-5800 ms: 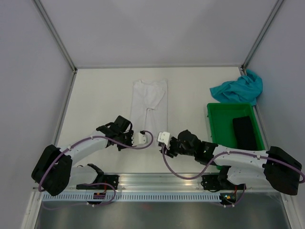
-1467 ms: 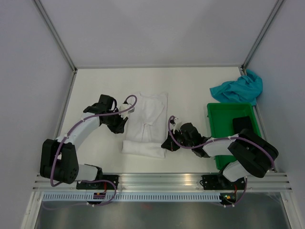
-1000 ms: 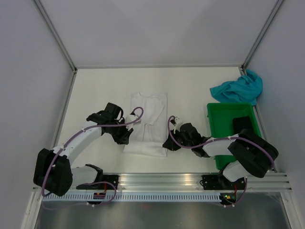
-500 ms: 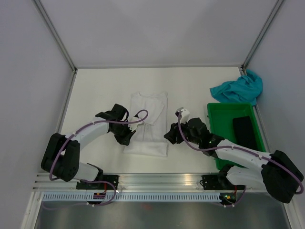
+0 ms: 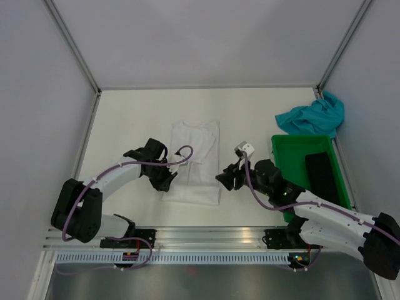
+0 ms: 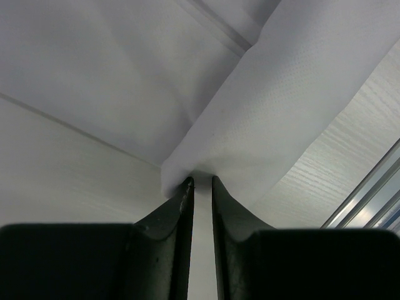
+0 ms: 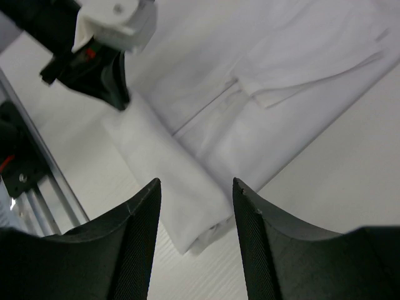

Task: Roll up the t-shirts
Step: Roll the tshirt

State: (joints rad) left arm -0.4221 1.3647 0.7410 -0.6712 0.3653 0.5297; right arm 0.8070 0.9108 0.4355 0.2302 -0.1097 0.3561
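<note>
White t-shirt (image 5: 197,145) meets narrowed left fingers (image 6: 169,225) at its rolled edge, grip unclear; right fingers (image 7: 134,244) gape.

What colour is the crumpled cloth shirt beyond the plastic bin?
The crumpled cloth shirt is teal-blue, seen best in the top external view.

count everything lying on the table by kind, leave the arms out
t-shirts: 2, the white cloth t-shirt and the crumpled teal cloth t-shirt
green plastic bin: 1
black flat object inside the bin: 1
total: 4
</note>
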